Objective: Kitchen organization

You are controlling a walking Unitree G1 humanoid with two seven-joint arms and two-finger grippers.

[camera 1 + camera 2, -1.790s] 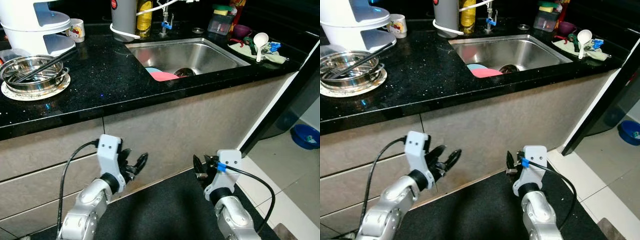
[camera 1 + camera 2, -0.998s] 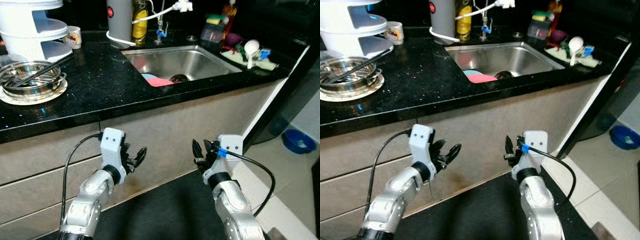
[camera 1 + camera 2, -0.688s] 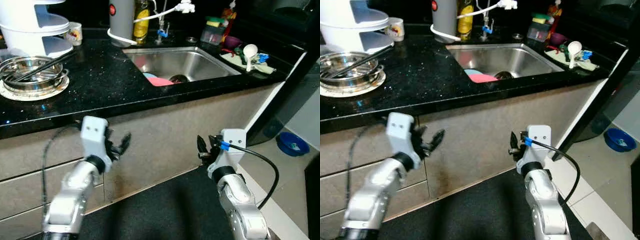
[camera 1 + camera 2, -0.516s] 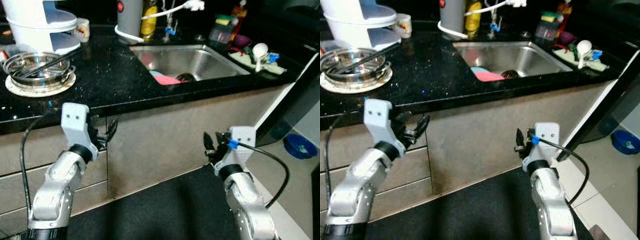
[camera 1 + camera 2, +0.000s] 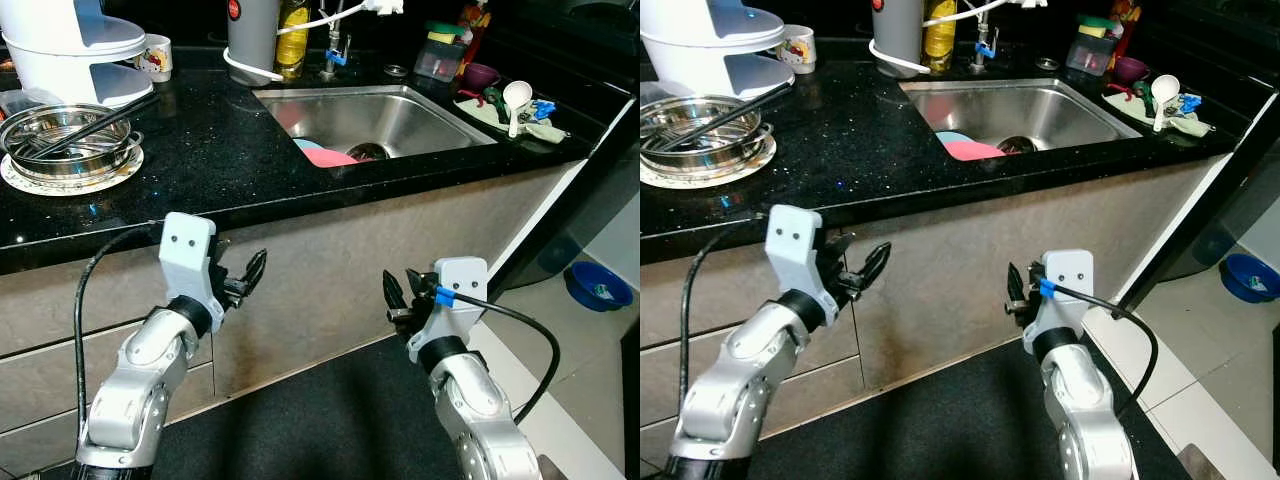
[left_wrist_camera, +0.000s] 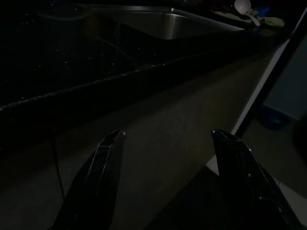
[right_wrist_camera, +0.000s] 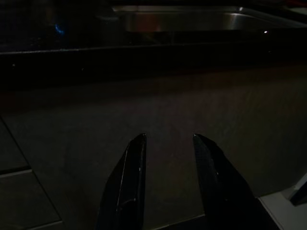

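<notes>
steel sink (image 5: 400,115) on counter, well above both empty, parted pincers

Head eyes overlook the counter (image 5: 200,160) (wrists face cabinet front (image 6: 158,129)).

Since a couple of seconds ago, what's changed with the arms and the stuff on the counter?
The left gripper has risen and swung out toward the robot's left, open, holding nothing. The right gripper has risen a little before the cabinet, slightly open and empty. The steel bowl, sink and white spoon sit as before.
</notes>
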